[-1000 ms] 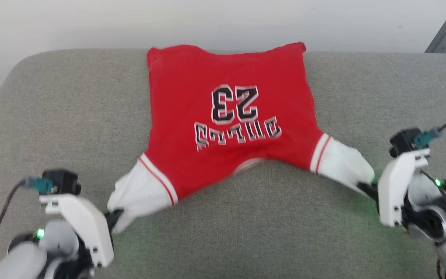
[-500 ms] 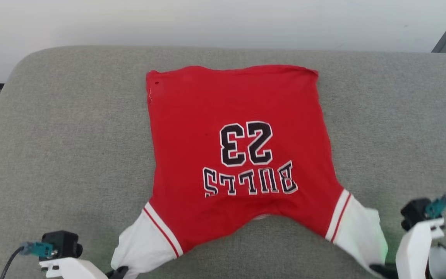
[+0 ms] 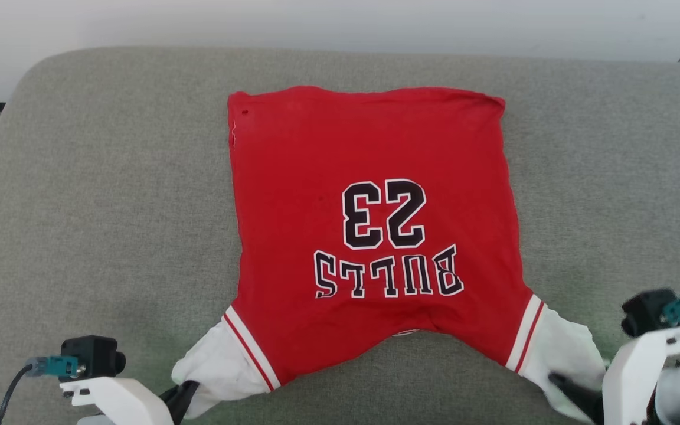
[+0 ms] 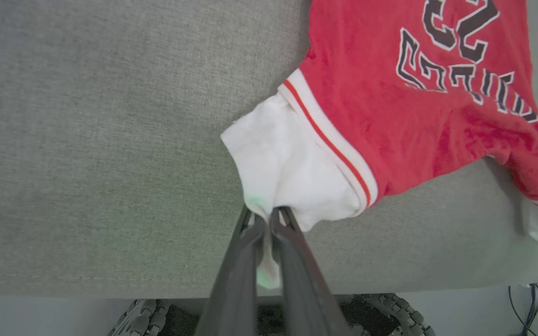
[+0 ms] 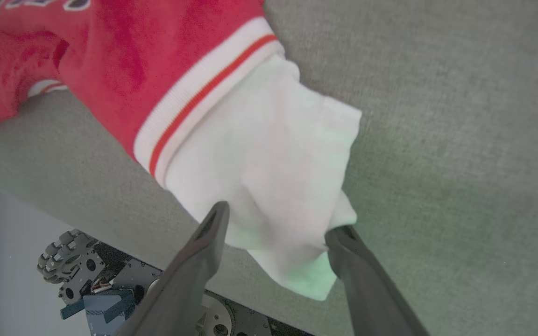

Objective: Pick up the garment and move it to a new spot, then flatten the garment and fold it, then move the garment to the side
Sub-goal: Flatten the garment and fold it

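Note:
The garment (image 3: pixel 369 177) is a red jersey with white sleeves and "BULLS 23" lettering. It lies spread face up on the grey cushion (image 3: pixel 98 206), hem at the far side and lettering upside down to me. At the lower left, my left gripper (image 3: pixel 182 394) is shut on the edge of the white left sleeve (image 4: pixel 292 172). At the lower right, my right gripper (image 3: pixel 567 386) is open, and its two fingers stand apart on either side of the white right sleeve (image 5: pixel 269 163). The sleeve's end lies loose between those fingers.
The cushion's near edge (image 4: pixel 110 284) runs just under both sleeves, and my wheeled base (image 5: pixel 59 266) shows below it. A pale wall (image 3: pixel 316 23) stands behind the cushion's far edge. Bare cushion lies to the left and right of the jersey.
The jersey has been drawn toward the near edge and now lies flatter, with its hem off the far edge. The head view has also shifted.

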`<state>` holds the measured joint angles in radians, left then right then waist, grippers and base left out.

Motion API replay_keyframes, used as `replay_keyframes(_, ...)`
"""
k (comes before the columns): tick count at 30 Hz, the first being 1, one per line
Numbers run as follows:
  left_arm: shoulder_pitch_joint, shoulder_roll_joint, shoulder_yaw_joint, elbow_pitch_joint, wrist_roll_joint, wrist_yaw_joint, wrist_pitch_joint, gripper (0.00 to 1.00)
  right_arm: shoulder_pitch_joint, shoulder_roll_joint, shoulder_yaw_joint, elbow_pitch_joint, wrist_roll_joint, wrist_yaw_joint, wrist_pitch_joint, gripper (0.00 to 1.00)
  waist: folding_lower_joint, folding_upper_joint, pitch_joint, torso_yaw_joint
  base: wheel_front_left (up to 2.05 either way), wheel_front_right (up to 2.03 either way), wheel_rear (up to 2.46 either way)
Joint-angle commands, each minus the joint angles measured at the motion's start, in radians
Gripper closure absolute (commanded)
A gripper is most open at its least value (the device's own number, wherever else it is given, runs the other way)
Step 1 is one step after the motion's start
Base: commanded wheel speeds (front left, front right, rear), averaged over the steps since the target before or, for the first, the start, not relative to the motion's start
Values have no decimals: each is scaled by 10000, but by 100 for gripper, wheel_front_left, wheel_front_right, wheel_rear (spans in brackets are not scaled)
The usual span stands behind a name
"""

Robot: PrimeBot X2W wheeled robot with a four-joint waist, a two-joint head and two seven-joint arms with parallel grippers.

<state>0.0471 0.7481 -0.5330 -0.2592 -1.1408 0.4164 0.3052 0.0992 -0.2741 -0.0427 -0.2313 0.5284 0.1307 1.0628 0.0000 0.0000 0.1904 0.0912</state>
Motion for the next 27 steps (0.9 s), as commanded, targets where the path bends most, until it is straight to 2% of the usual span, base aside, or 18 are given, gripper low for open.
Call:
replay_keyframes(1, -143, -95, 18, 74, 57, -79, -90, 100, -220, 27, -20, -164, -27, 0, -119, 0, 0, 0, 125, 51, 0, 0, 0)
replay_keyframes(7, -533, -344, 0, 196, 155, -322, -273, 100, -1535, 123, -241, -813, -389, 0, -763, 0, 0, 0, 558, 164, 0, 0, 0)
replay_keyframes(11, -912, -491, -85, 287, 276, -504, -303, 100, -2951, 65, -171, -442, -1118, 0, -1630, 0, 0, 0, 866, 375, 0, 0, 0)
replay_keyframes(16, -1404, -734, -326, 447, 457, -775, -194, 100, -4979, 86, -11, 1197, -1668, 0, -2496, 0, 0, 0, 1223, 792, 0, 0, 0)
replay_keyframes(19, -1716, -904, -499, 599, 551, -958, -102, 100, -6174, -146, 169, 2534, -1854, -1, -2959, 0, 0, 0, 1416, 1143, 0, 0, 0)
replay_keyframes(27, -2417, -1475, -915, 1099, 699, -1464, -4, 100, -8872, -638, 280, 6353, -2302, 0, -3192, 0, 0, 0, 1933, 2048, 0, 0, 0)
